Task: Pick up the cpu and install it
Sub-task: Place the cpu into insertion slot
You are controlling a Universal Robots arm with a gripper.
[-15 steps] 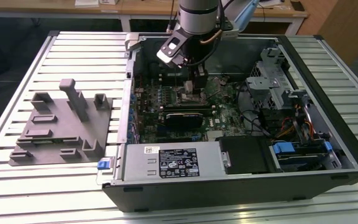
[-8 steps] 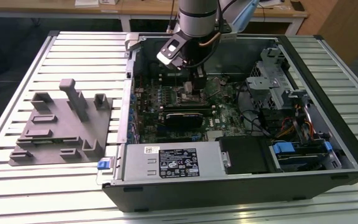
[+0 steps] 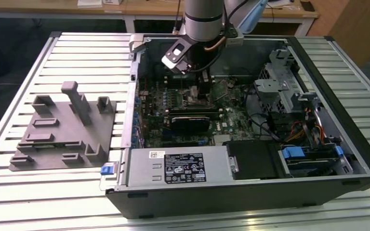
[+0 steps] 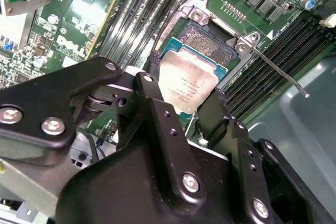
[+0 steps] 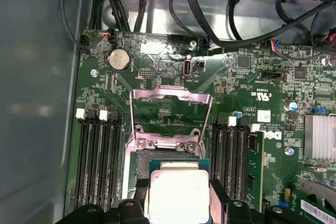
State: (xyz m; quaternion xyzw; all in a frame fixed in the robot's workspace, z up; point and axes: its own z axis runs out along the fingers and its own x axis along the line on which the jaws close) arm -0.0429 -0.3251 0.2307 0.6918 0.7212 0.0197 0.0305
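One cpu [image 4: 190, 83], silvery top up, pinched by two opposite edges between the black fingers [image 4: 156, 109] of the gripper [image 4: 186, 100]. Both wrist views put it low over the open socket [image 4: 206, 39]. It covers part of the socket, and a patch of bare contact grid shows past the chip's edge. Can't tell whether the chip touches the socket. Load plate [image 5: 170, 111] is flipped up and back on its hinge, lying over the motherboard [image 5: 157, 77]. Thin retention lever [image 4: 275, 67] sticks out away from the socket. Memory slots [image 5: 98, 153] flank the socket on both sides. Coin battery [image 5: 118, 60] sits beyond the load plate, with black cables [image 5: 210, 19] bunched near the chassis wall. From the room side, the arm [image 3: 202, 17] reaches down into the open computer case [image 3: 236, 202], which lies on its side on a slatted table [image 3: 75, 53]. Grey fixture plate [image 3: 59, 132] sits on the table at the exterior view's left of the case, well apart from the gripper.
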